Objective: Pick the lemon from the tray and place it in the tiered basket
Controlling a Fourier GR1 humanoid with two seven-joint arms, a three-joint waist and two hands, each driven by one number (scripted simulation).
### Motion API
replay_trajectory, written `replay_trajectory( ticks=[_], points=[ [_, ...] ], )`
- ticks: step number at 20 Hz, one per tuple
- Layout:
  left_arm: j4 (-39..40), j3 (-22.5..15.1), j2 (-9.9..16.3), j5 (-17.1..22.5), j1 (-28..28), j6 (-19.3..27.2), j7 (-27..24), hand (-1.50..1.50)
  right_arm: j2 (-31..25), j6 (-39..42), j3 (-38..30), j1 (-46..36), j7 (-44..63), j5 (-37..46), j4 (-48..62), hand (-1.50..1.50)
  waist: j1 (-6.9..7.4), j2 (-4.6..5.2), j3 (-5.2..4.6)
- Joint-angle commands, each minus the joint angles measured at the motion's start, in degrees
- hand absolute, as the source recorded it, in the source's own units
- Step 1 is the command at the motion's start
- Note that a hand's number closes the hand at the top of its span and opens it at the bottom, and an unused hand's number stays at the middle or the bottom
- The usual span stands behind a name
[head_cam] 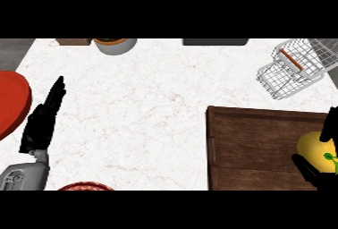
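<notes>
We see the white counter (145,112) first, then the brown tray (257,147) at lower right. The wire basket (297,67) stands apart beyond it at upper right. Our left hand (43,120) rests at the left edge, fingers straight, holding nothing. The lemon (315,150) lies on the tray's right side, our right hand (317,174) curling its fingers round it.

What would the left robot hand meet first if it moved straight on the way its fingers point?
Probably nothing close: the left robot hand points up the bare white counter; the grey pot lies right of that line.
</notes>
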Motion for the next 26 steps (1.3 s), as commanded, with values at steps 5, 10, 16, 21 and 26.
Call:
replay_trajectory(
  ticks=[5, 10, 16, 21, 26],
  points=[
    [3.13, 0.93, 0.06, 0.12, -1.05, -0.53, -2.58, 0.00, -8.28, 4.00, -4.55, -20.02, 7.18, -6.59, 15.67, 1.50, 0.60, 0.16, -0.01],
    [2.95, 0.92, -0.25, -0.10, -1.41, -0.59, -2.48, 0.00, -13.97, 2.89, -6.51, -21.57, -5.36, -2.74, 26.57, 1.50, 0.54, 0.25, 0.05],
    [0.26, -1.02, -1.75, -1.32, -0.46, -0.08, -0.35, 0.00, -18.79, -4.72, -2.84, -24.79, -15.62, 9.57, 36.11, 1.50, 1.16, 0.45, 0.07],
    [-1.92, -1.04, -1.21, -1.50, -2.57, -0.25, 2.36, 0.00, -20.68, -15.55, 1.04, -26.34, -19.96, 21.74, 45.54, 1.50, 1.63, 0.49, 0.10],
    [-0.53, -0.04, -0.83, -0.72, -3.68, -0.99, 3.57, 0.00, -21.13, -23.72, 1.34, -31.79, -27.48, 25.54, 60.76, 1.50, 1.15, 0.40, 0.08]
  ],
)
